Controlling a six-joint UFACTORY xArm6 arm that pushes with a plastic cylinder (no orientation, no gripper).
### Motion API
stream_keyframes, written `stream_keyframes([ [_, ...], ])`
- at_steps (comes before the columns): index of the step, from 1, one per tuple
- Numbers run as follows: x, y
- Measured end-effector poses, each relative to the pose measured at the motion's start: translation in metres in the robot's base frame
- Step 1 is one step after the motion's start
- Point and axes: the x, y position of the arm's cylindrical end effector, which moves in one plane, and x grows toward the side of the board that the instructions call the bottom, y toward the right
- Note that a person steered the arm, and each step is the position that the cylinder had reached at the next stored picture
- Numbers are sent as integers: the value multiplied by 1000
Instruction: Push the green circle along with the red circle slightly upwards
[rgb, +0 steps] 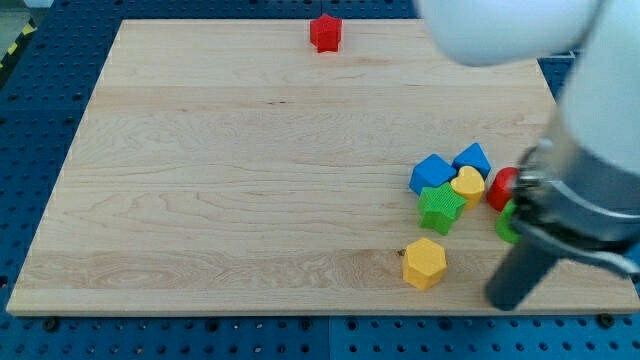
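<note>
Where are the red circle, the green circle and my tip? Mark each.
red circle (500, 187), camera view, its visible left part.
green circle (506, 226), camera view, its exposed left edge.
my tip (504, 298), camera view, its very end.

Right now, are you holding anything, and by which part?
Nothing is held; I have no jaws. My tip sits just below the partly hidden green circle block.

I can't read any words, numbers, labels or signs here. The wooden board (250, 180) has only wood lines on it. The blocks I can see have plain sides with nothing written on them. The white and dark arm (590, 170) at the view's right is blurry, and I see no name or mark on it. The blue table (40, 120) with little holes has no writing that I can make out.
</note>
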Motion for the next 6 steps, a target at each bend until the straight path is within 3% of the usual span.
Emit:
stream_keyframes([
  [2, -28, 35],
  [4, -66, -5],
  [6, -46, 63],
])
